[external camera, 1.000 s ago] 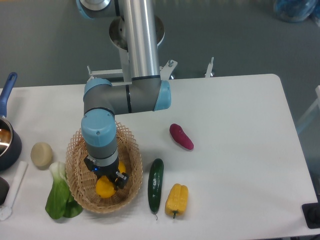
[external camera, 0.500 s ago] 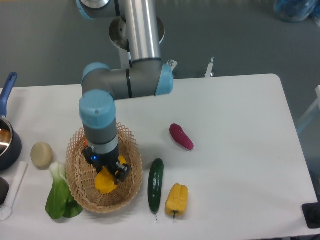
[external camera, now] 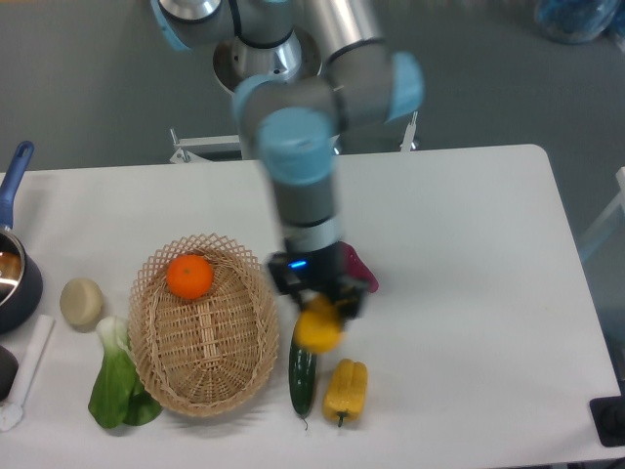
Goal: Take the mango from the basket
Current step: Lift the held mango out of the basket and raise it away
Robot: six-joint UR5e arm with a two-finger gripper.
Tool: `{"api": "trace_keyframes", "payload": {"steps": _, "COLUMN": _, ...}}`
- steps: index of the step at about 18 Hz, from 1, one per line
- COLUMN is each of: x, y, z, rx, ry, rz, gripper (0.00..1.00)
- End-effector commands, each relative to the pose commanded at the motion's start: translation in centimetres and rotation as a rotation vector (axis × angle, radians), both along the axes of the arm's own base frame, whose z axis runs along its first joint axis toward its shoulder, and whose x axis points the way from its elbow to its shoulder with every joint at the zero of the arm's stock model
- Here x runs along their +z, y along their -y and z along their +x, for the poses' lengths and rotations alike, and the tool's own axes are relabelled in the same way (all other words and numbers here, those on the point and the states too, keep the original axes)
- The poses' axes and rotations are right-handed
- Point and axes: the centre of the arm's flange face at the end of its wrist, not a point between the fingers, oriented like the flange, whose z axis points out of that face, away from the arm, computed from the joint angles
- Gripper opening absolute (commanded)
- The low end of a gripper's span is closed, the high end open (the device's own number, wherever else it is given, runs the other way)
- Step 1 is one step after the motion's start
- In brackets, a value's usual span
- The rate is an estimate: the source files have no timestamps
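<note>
Count: one basket (external camera: 203, 366), one orange (external camera: 189, 277), one mango (external camera: 317, 330), one cucumber (external camera: 302, 382), one yellow bell pepper (external camera: 345, 390), one bok choy (external camera: 117, 379), one red-pink vegetable (external camera: 361, 270) partly hidden, one pale round item (external camera: 81, 302), one pot (external camera: 12, 274).

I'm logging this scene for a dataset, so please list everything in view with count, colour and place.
mango: 1, yellow-orange, held above the cucumber, right of the basket
basket: 1, tan wicker, front left
orange: 1, orange, in the basket's far end
cucumber: 1, dark green, right of basket
bell pepper: 1, yellow, right of cucumber
pink vegetable: 1, magenta, partly behind the arm
bok choy: 1, green, left of basket
potato: 1, beige, left
pot: 1, dark blue, left edge
table: 1, white
end effector: 1, black, shut on the mango
</note>
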Motion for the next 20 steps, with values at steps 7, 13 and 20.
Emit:
{"api": "trace_keyframes", "payload": {"steps": 7, "x": -0.5, "y": 8.2, "z": -5.8, "rx": 0.027, "ry": 0.005, "rz": -0.021, "gripper": 0.4}}
{"api": "trace_keyframes", "payload": {"steps": 13, "x": -0.4, "y": 9.4, "z": -6.5, "rx": 0.051, "ry": 0.004, "rz": -0.02, "gripper": 0.4}}
{"api": "trace_keyframes", "payload": {"steps": 20, "x": -0.6, "y": 11.3, "z": -7.1, "rx": 0.083, "ry": 0.011, "rz": -0.02, "gripper": 0.4}}
